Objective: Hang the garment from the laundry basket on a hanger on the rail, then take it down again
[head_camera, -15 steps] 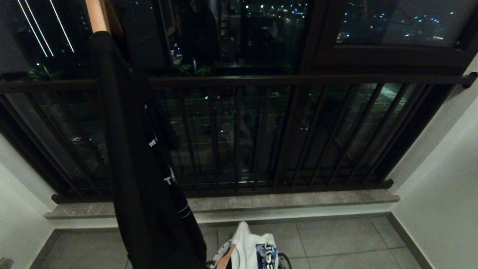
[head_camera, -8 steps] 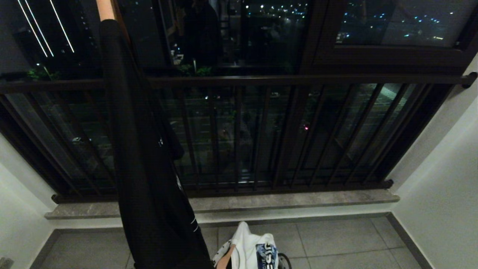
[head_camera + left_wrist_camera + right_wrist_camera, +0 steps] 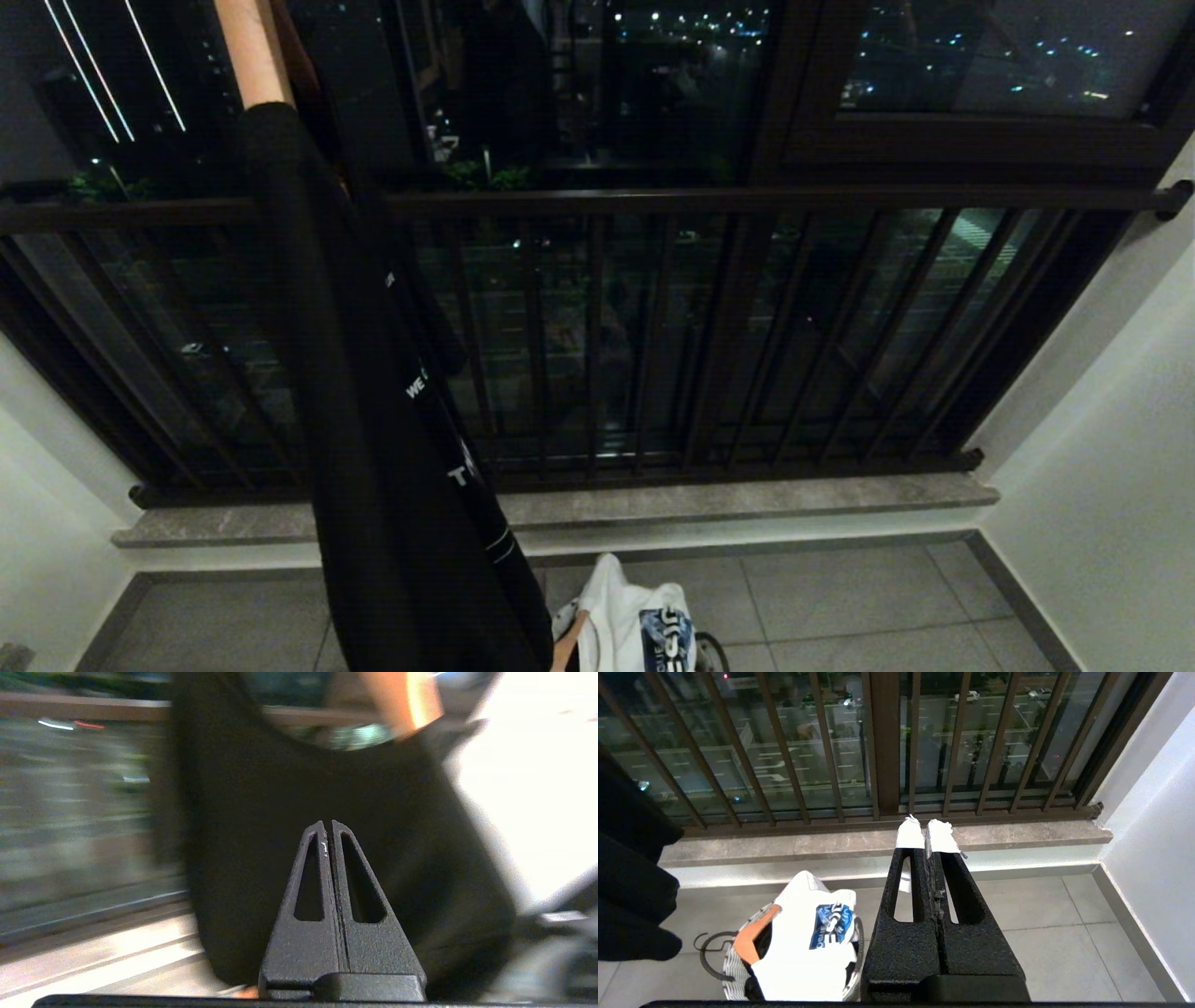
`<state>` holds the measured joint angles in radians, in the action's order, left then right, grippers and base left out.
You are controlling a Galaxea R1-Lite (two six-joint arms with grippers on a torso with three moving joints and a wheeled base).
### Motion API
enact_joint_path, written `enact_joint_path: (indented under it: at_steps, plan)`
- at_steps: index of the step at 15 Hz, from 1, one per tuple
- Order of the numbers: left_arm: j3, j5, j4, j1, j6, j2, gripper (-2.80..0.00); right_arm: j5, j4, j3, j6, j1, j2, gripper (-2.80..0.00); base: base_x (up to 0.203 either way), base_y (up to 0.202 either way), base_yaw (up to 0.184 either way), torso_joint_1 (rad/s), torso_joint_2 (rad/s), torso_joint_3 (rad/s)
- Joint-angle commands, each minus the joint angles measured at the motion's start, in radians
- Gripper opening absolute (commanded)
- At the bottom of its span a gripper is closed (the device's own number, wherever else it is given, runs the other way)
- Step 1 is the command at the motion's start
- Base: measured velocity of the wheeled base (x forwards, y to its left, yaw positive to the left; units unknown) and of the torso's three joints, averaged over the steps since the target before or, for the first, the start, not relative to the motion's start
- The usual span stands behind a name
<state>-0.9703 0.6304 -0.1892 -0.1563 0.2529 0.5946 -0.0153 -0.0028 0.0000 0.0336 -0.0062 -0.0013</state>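
While my left fingers (image 3: 327, 823) are pressed flat together and hold nothing, the black garment (image 3: 392, 448) hangs directly ahead of them, filling the left wrist view. Whether the tips touch the cloth cannot be told from these views. It hangs on an orange-tan hanger (image 3: 250, 51) at the upper left of the head view; the rail itself is out of frame. Its long axis runs steeply downward, slanting toward the laundry basket (image 3: 738, 970) on the floor, and its hem drops out of view beside that basket.

My left arm is the nearer one. My right fingers (image 3: 927, 833) — tipped in white and also closed empty — sit well to the right, above the floor tiles, with the basket off to their side. A white garment with a blue print (image 3: 808, 933) and a second orange hanger (image 3: 754, 938) lie in the basket.

Compared with a second ago, the black garment has swung: its lower part now lies farther right, closer to the basket, and more of the hanger's arm is exposed. Basket and railing (image 3: 747, 201) are unchanged.

Judgement — the black garment is hung; taking it down is the step in hand.
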Motion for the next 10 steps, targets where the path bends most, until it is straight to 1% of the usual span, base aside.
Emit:
enact_joint_path:
  at_steps: [1, 2, 3, 4, 7, 8, 9, 10]
  plan:
    - [0.034, -0.153, -0.039, 0.055, -0.131, -0.087, -2.80, 0.000, 0.000, 0.000, 0.000, 0.000, 0.000, -2.80, 0.000, 0.000, 0.000, 0.000, 0.00, 0.000]
    - [0.072, -0.243, -0.051, 0.071, -0.190, -0.134, -2.80, 0.000, 0.000, 0.000, 0.000, 0.000, 0.000, -2.80, 0.000, 0.000, 0.000, 0.000, 0.00, 0.000]
    - [0.105, -0.320, -0.057, 0.079, -0.217, -0.175, -2.80, 0.000, 0.000, 0.000, 0.000, 0.000, 0.000, -2.80, 0.000, 0.000, 0.000, 0.000, 0.00, 0.000]
    - [0.142, -0.365, -0.059, 0.082, -0.235, -0.221, -2.80, 0.000, 0.000, 0.000, 0.000, 0.000, 0.000, -2.80, 0.000, 0.000, 0.000, 0.000, 0.00, 0.000]
    - [0.290, -0.445, -0.059, 0.087, -0.333, -0.334, -2.80, 0.000, 0.000, 0.000, 0.000, 0.000, 0.000, -2.80, 0.000, 0.000, 0.000, 0.000, 0.00, 0.000]
    - [0.322, -0.478, -0.058, 0.089, -0.350, -0.340, -2.80, 0.000, 0.000, 0.000, 0.000, 0.000, 0.000, -2.80, 0.000, 0.000, 0.000, 0.000, 0.00, 0.000]
    - [0.348, -0.489, -0.057, 0.091, -0.359, -0.344, -2.80, 0.000, 0.000, 0.000, 0.000, 0.000, -0.002, -2.80, 0.000, 0.000, 0.000, 0.000, 0.00, 0.000]
    - [0.364, -0.491, -0.046, 0.115, -0.365, -0.359, -2.80, 0.000, 0.000, 0.000, 0.000, 0.000, 0.000, -2.80, 0.000, 0.000, 0.000, 0.000, 0.00, 0.000]
